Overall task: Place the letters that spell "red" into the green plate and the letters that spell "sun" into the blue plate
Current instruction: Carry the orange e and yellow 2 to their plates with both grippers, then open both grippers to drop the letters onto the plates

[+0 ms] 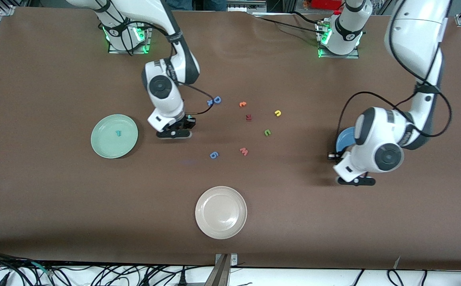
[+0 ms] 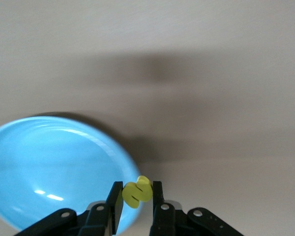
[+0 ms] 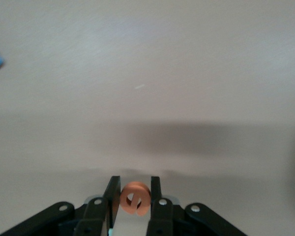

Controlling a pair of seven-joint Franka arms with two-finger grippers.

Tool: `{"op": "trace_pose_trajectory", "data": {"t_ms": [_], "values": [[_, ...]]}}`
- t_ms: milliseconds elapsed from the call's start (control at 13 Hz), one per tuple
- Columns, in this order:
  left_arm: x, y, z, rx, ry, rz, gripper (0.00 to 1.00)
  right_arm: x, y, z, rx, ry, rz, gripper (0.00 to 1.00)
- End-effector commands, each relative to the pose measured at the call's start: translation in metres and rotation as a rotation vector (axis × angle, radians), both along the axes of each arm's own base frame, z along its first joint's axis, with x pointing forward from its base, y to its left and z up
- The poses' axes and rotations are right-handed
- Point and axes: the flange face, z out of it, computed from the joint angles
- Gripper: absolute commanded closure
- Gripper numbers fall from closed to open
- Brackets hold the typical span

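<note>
My left gripper (image 2: 136, 189) is shut on the yellow "s" (image 2: 139, 193), right at the rim of the blue plate (image 2: 54, 167). In the front view that plate (image 1: 344, 139) shows only partly under the left arm, and the left gripper (image 1: 355, 180) is over its left edge. My right gripper (image 3: 134, 184) is shut on the orange "e" (image 3: 136, 199), low over the bare table. It (image 1: 175, 133) stands between the green plate (image 1: 101, 149) and the loose letters. A teal letter (image 1: 118, 133) lies in the green plate. The yellow "n" (image 1: 277, 113) and green "u" (image 1: 267, 132) lie mid-table.
Loose on the table are a blue "D" (image 1: 217, 99), an orange letter (image 1: 243, 104), a dark red letter (image 1: 248, 117), a pink "w" (image 1: 244, 151) and a blue letter (image 1: 214, 155). A cream-white plate (image 1: 221, 212) sits nearest the front camera.
</note>
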Motion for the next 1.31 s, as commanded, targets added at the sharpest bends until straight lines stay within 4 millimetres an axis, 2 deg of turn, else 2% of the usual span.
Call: {"op": "trace_pose_trajectory", "data": {"t_ms": [0, 77, 154, 231, 308, 462, 538, 615, 692, 769, 1077, 1231], "values": [[-0.005, 0.041, -0.008, 0.012, 0.056, -0.129, 0.77, 0.016, -0.056, 0.028, 0.016, 0.054, 0.072, 0.84], [-0.006, 0.056, -0.012, 0.007, 0.069, -0.141, 0.75, 0.026, -0.082, 0.036, 0.013, 0.053, 0.097, 0.84], [-0.006, 0.062, -0.015, 0.003, 0.074, -0.142, 0.58, 0.034, -0.105, 0.038, 0.009, 0.049, 0.129, 0.84], [-0.006, 0.063, -0.017, 0.003, 0.077, -0.140, 0.16, 0.037, -0.129, 0.035, 0.008, 0.059, 0.156, 0.84], [-0.005, 0.064, -0.016, 0.004, 0.074, -0.137, 0.00, 0.042, -0.160, 0.032, 0.010, 0.068, 0.181, 0.83], [-0.005, 0.076, -0.014, 0.002, 0.071, -0.120, 0.00, 0.050, -0.201, 0.025, 0.023, 0.074, 0.259, 0.81], [-0.004, 0.077, -0.010, 0.003, 0.065, -0.118, 0.00, 0.050, -0.206, 0.022, 0.050, 0.072, 0.265, 0.77], [-0.002, 0.076, -0.006, 0.002, 0.057, -0.118, 0.00, 0.050, -0.209, 0.017, 0.062, 0.080, 0.290, 0.59], [0.000, 0.076, -0.001, 0.002, 0.047, -0.117, 0.00, 0.050, -0.220, 0.013, 0.065, 0.086, 0.299, 0.15], [0.001, 0.076, 0.008, 0.003, 0.033, -0.115, 0.00, 0.051, -0.223, 0.014, 0.072, 0.095, 0.285, 0.01], [0.006, 0.075, 0.035, -0.003, 0.001, -0.107, 0.00, 0.049, -0.214, 0.015, 0.082, 0.113, 0.250, 0.01], [0.005, 0.074, 0.043, -0.004, -0.003, -0.107, 0.00, 0.039, -0.181, 0.015, 0.101, 0.159, 0.174, 0.01]]}}
